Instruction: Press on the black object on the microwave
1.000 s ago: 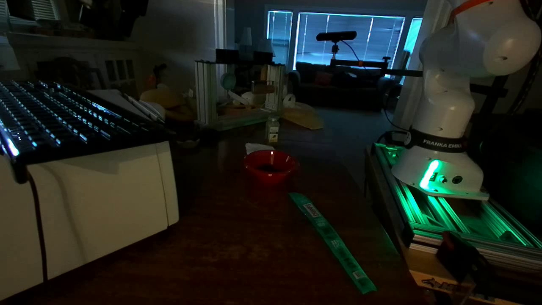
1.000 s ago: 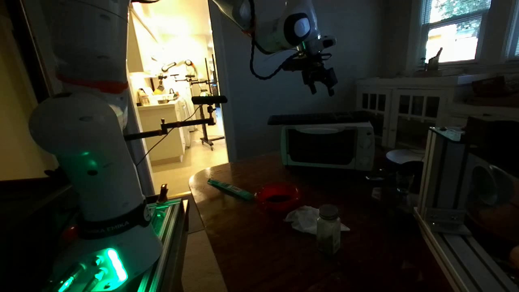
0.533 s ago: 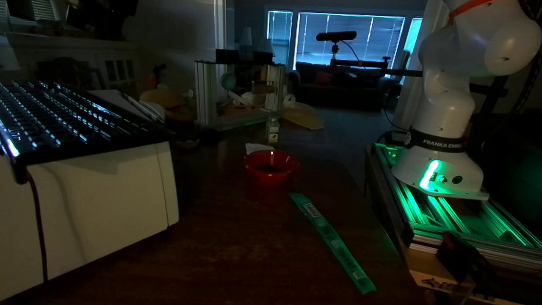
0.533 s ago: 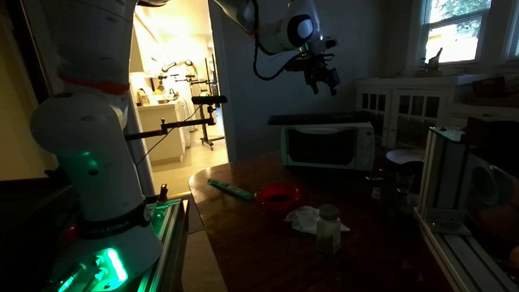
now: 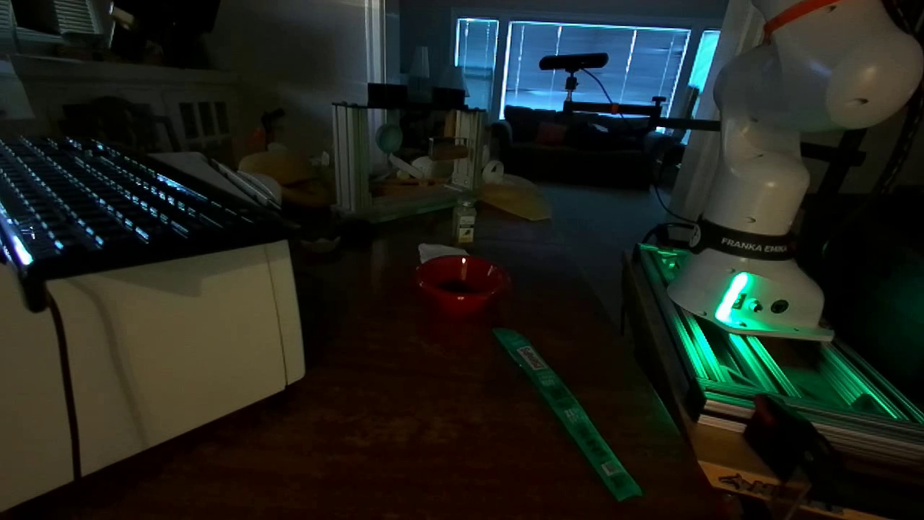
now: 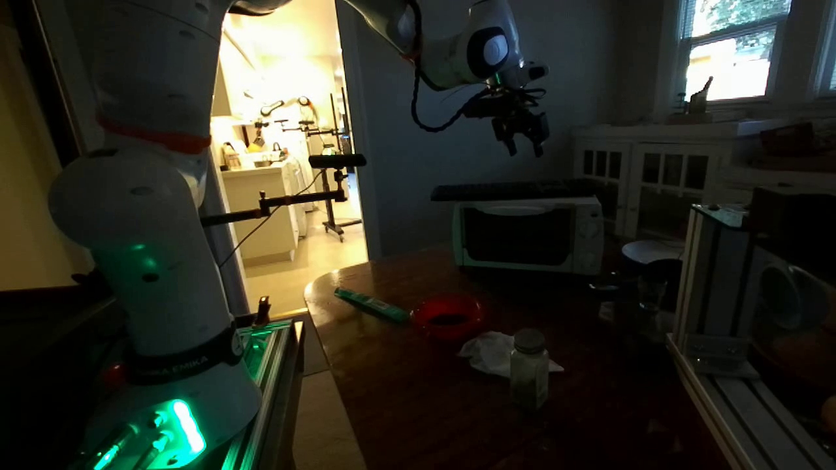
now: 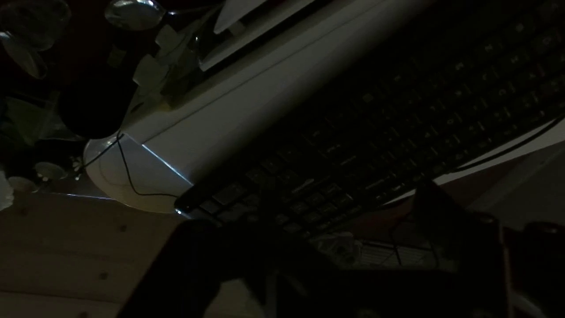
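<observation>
Black against the white of the microwave (image 6: 522, 235), the keyboard (image 6: 516, 190) lies flat along its top, 1 end jutting past the edge. Above it, in an exterior view, hangs the gripper (image 6: 525, 153), its 2 fingers spread, pointing down, with a clear gap between the tips and well apart from the keys. The wrist view is very dim: the keyboard runs slantwise across it, pale marks on its keys, and the gripper juts up from the bottom as a black shape whose outline is hard to follow. Near the upper left of that view a spoon (image 7: 134, 14) catches some light. In an exterior view a cord (image 5: 65, 390) hangs from a corner of the keyboard down the microwave's side.

On the brown table (image 6: 392, 405) a red bowl (image 6: 450, 334) stands in both exterior views. A green packet (image 5: 568, 415) lies just beside it, long and narrow; I cannot tell if the 2 touch. Near the bowl is a crumpled white wad (image 6: 488, 354), paper or cloth, I cannot say which, and just beside that a lidded jar (image 6: 530, 372) stands upright. The arm (image 5: 769, 173), a green light (image 5: 733, 297) at its foot, is mounted on metal rails (image 5: 761, 365) next to the table. In an exterior view a white cabinet (image 6: 692, 134) runs below a bright window (image 6: 738, 68).
</observation>
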Robot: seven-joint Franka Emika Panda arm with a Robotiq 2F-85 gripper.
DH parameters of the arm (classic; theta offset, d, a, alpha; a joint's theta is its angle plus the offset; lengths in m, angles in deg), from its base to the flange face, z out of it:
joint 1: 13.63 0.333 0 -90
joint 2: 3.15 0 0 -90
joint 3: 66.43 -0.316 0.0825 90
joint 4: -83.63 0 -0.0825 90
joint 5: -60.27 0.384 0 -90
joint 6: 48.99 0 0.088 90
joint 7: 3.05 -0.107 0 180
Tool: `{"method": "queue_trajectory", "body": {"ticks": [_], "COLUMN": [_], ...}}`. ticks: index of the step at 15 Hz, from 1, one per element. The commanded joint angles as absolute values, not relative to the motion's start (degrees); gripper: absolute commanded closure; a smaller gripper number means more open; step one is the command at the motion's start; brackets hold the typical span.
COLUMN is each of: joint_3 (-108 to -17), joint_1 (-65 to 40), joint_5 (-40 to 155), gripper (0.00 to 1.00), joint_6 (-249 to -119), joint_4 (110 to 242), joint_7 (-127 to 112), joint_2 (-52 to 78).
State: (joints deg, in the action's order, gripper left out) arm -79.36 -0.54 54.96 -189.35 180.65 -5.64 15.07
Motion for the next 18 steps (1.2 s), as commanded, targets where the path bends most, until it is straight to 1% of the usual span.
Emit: {"method": "queue_trajectory", "body": {"ticks": [1,4,6,7,8,18], "joint_3": [-80.0,-81.2,-82.1,-82.5,-82.9,-84.5], "joint_1": [-0.9,-1.6,-2.2,-2.4,-2.6,-4.4], "joint_5": [57.6,60.3,62.5,63.5,64.4,66.8], "gripper": [0.49,0.73,0.87,0.96,0.99,1.00], "joint_6": [-190.3,-190.8,-191.0,-191.1,-191.4,-195.6], "joint_4": [177.3,176.1,175.9,175.7,175.7,176.8], "joint_7": [1.2,6.8,10.3,11.8,13.2,20.8], "joint_2": [18.4,20.0,20.8,21.2,21.5,24.1]}}
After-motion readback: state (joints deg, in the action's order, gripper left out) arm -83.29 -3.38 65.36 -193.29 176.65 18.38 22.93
